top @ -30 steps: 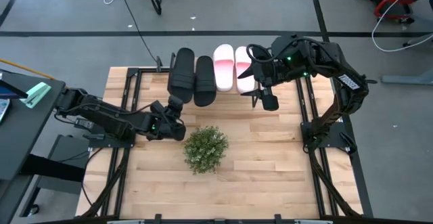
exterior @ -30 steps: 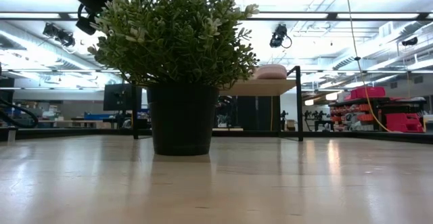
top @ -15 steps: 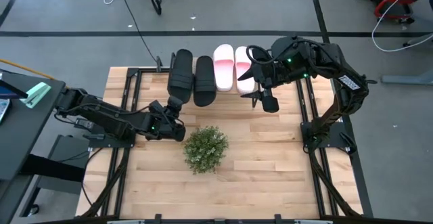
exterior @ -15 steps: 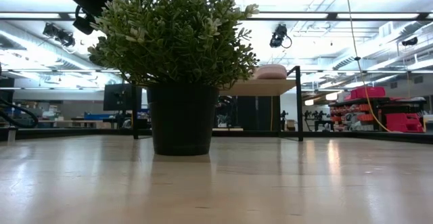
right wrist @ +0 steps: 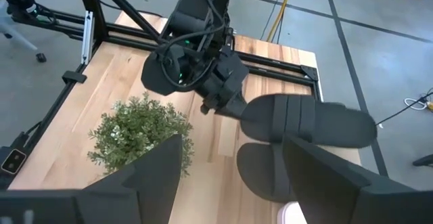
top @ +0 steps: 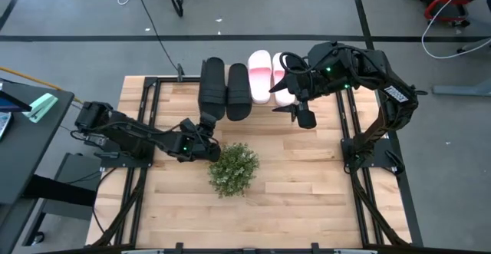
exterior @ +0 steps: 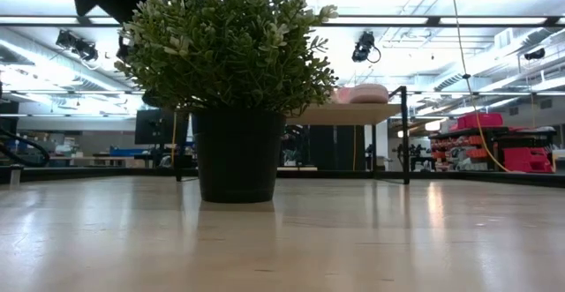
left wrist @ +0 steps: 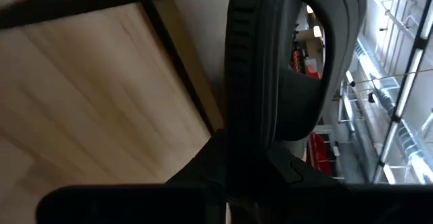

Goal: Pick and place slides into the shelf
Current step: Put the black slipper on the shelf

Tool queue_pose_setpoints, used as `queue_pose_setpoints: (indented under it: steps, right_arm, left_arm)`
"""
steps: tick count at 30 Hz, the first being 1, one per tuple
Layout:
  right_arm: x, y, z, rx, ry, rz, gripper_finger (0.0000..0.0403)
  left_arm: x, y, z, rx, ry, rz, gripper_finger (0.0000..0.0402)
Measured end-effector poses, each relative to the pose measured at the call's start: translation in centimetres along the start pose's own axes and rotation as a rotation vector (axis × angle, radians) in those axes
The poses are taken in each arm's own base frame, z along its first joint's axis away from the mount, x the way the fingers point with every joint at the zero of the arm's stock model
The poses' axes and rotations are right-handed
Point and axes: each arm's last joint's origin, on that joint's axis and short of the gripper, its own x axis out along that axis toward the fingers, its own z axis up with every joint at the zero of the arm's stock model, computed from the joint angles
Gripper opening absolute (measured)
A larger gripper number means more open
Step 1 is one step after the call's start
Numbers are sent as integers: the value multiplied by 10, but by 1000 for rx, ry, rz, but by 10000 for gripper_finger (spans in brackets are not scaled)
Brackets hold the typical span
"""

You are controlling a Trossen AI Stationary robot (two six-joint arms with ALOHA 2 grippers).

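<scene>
My left gripper (top: 201, 135) is shut on a black slide (top: 212, 87), whose far part reaches over the shelf (exterior: 349, 114). The second black slide (top: 238, 91) lies beside it. Two pink-and-white slides (top: 261, 75) (top: 281, 87) lie to the right; in the low view one of them (exterior: 362, 93) rests on the shelf board. My right gripper (top: 298, 112) hovers open just near of the pink pair, touching nothing. Its wrist view shows the left gripper (right wrist: 203, 75) and the held slide (right wrist: 304, 119). My left gripper pinches the black slide by its near end (top: 205, 120) between the two fingers. The fingers come from the table's near left, slanting toward the far edge, along the slide's length. In the left wrist view the sole's edge (left wrist: 238, 82) runs straight out from the fingers.
A potted green plant (top: 232, 168) stands mid-table, just near of the left gripper, and fills the low view (exterior: 234, 63). Black frame rails run along the table's left and right sides. Bare wood lies near of the plant.
My left gripper has moved toward the table's right and a little lower, carrying the black slide with it. The other three slides have shifted right as well, and the shelf's leg has moved right in the low view. My right gripper has stayed put.
</scene>
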Motion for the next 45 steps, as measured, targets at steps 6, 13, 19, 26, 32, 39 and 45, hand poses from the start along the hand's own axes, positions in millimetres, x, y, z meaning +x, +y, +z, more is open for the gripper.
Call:
queue_pose_setpoints:
  steps: [6,13,19,26,32,39,45]
  right_arm:
    - [0,0,0,0,-1,0,260]
    - [0,0,2,-2,-21,-5,260]
    - [0,-1,3,-3,-27,-6,260]
    - [0,-1,3,-3,-28,-6,260]
    - [0,-1,3,-3,-28,-6,260]
    - [0,-1,3,-3,-28,-6,260]
    - [0,-1,3,-3,-29,-6,260]
  left_arm:
    - [2,6,-7,-3,8,2,49]
    - [2,5,-7,-16,17,4,48]
    - [2,1,-11,-88,40,-6,58]
    - [1,-2,-13,-135,43,-21,55]
    - [2,-2,-12,-132,30,-30,70]
    - [2,-2,-12,-120,24,-34,124]
    - [3,-2,-12,-77,21,-34,159]
